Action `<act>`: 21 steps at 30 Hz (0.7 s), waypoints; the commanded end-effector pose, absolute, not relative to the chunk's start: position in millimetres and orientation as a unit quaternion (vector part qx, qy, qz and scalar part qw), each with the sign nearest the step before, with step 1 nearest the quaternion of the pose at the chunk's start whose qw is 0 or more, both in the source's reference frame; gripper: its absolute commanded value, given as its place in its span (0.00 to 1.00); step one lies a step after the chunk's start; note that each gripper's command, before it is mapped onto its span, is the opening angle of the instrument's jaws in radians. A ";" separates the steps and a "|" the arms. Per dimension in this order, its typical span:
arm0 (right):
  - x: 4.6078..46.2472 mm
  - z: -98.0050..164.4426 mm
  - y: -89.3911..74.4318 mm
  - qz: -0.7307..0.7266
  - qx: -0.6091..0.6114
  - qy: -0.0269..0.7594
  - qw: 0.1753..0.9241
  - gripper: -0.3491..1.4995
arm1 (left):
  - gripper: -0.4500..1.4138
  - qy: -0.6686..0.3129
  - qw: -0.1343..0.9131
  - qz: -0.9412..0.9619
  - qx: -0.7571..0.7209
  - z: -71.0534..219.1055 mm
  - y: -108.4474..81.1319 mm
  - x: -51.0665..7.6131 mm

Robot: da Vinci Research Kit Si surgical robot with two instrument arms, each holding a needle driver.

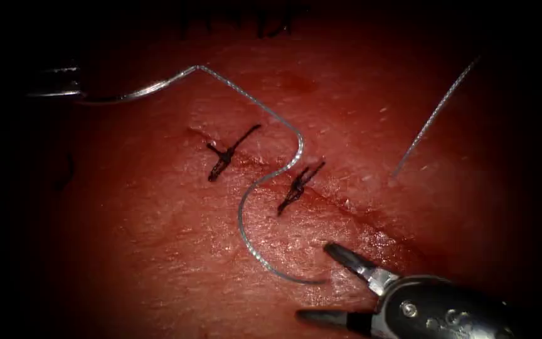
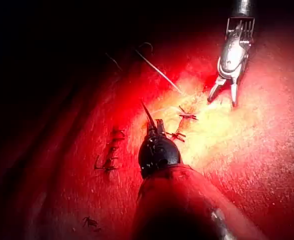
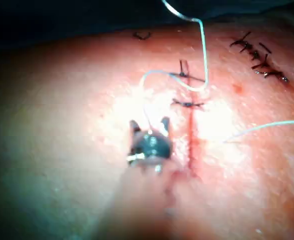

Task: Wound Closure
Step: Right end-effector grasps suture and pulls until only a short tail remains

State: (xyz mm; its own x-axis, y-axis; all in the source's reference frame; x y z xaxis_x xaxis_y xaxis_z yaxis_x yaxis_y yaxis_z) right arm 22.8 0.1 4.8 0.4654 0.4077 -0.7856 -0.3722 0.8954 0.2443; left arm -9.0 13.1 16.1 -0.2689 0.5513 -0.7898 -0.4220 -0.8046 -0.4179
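right claw (image 1: 321,282) open, empty | left claw (image 1: 64,80) holds needle (image 1: 136,91)

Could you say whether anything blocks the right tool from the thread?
Nothing visible: the right tool, open and empty, faces the thread curving left of the cut. The left tool holds the needle, outside the tissue.

The tissue (image 1: 158,251) carries all items. A cut (image 1: 346,207) runs diagonally across its surface, its upper-left part closed by two dark knotted stitches (image 1: 227,154) (image 1: 299,187). Thread (image 1: 271,172) lies directly on the tissue in a loose S-curve, crossing the cut between the two stitches. A second strand (image 1: 431,119) meets the surface right of the cut. Red fluid (image 1: 296,83) wets the surface
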 end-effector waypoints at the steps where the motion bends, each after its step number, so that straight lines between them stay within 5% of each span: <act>1: 23.5 5.8 -0.7 0.227 0.019 0.464 0.856 0.83 | 0.00 -0.062 0.306 0.794 -0.522 16.6 13.1 -9.6; 3: 23.4 6.1 -1.2 0.229 0.012 0.462 0.857 0.49 | 0.00 -0.062 0.306 0.794 -0.522 16.7 13.0 -9.6; 4: 23.0 6.2 -1.7 0.230 0.008 0.455 0.860 0.00 | 0.00 -0.063 0.305 0.794 -0.522 16.7 13.0 -9.6; 14: 20.6 3.1 -4.1 0.234 0.015 0.444 0.865 0.00 | 0.00 -0.062 0.304 0.793 -0.524 17.0 12.9 -10.0; 21: 25.3 -8.4 -11.1 0.212 0.047 0.453 0.865 0.00 | 0.00 -0.057 0.299 0.793 -0.527 18.8 12.2 -10.7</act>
State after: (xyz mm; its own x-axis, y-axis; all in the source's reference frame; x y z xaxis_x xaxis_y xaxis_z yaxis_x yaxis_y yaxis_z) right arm 23.8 -9.9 -7.3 0.5057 0.4118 -0.7581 -0.3364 0.9033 0.2663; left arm -10.2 12.1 18.2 -0.2656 0.5341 -0.8026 -0.4150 -0.8148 -0.4048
